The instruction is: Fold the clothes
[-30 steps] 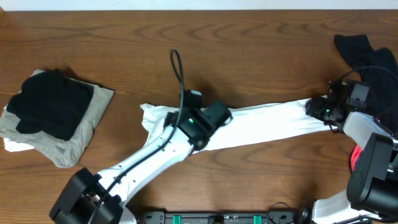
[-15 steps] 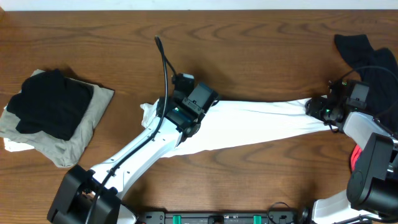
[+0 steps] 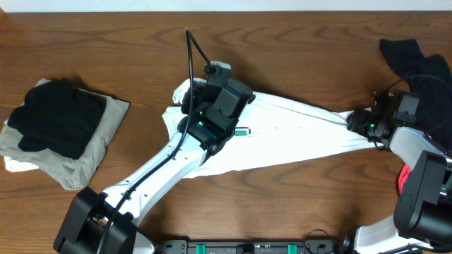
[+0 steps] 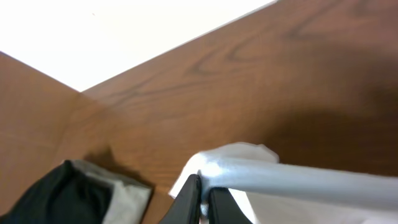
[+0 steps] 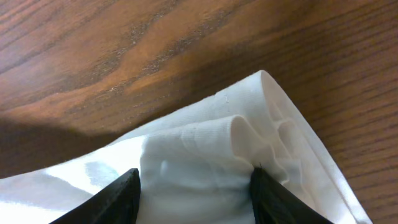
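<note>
The white T-shirt [image 3: 296, 137] lies stretched across the middle of the table, a small green logo [image 3: 242, 131] showing on it. My left gripper [image 3: 189, 90] is shut on the shirt's left edge and holds it lifted; in the left wrist view the jaws [image 4: 203, 198] pinch a thin fold of white cloth [image 4: 292, 180]. My right gripper [image 3: 355, 121] is part open around the shirt's bunched right end; in the right wrist view the cloth [image 5: 205, 168] fills the space between the fingers [image 5: 196, 190]. A black garment lies at the far right.
A stack of folded clothes, black on beige [image 3: 60, 127], sits at the table's left and shows in the left wrist view [image 4: 68, 196]. The table's far edge [image 4: 174, 46] runs behind. A black cable [image 3: 194, 53] loops up from the left arm.
My left gripper has moved toward the far edge with the shirt's edge, spreading the cloth wider and uncovering the green logo. The right gripper has stayed put.
</note>
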You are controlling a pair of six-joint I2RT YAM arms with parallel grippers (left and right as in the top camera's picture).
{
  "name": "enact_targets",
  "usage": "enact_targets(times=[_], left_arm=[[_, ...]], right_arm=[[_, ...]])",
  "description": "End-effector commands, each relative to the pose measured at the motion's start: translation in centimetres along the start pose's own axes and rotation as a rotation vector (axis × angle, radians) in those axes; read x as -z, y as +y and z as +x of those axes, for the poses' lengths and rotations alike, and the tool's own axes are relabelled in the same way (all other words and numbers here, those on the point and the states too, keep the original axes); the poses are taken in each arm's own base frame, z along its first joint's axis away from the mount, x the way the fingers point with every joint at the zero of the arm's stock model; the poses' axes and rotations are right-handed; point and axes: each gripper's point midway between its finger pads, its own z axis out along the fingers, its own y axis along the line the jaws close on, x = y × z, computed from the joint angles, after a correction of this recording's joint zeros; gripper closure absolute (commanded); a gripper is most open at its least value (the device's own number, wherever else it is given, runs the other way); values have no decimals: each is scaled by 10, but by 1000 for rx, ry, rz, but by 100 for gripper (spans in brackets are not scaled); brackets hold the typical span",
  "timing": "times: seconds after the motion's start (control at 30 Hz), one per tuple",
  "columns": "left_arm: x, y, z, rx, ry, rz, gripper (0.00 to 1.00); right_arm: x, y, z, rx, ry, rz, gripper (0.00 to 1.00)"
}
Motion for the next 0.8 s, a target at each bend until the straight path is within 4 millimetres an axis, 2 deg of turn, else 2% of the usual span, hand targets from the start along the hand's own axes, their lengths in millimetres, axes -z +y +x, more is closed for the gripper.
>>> enact_targets(times=[0.0,0.07,0.17,0.4,0.47,0.53,0.63,0.77], left_arm=[[3,8,8,-4,38,-12,93],[4,4,19,-6,77,13,93],[4,5,23,1,90,9,93],[-4,14,-3,15,6,-14,93],[-1,13,-1,1,19,-7,93],[5,10,13,-46,67,3,93],[19,2,52,-65,196,35,93],[50,-37,109,1,456,263,94]], right_arm=[[-29,-29,98,-74,286,103,43],[-29,-29,98,-73,285,103,43],[-29,-29,98,-73,286,103,43],[-29,-29,99,-74,290,103,43],[-29,-29,99,-70,290,103,43],[-29,-29,99,-70,289,103,43],[-29,-30,98,-69,284,105,43],[-29,-30,97,-69,282,105,43]])
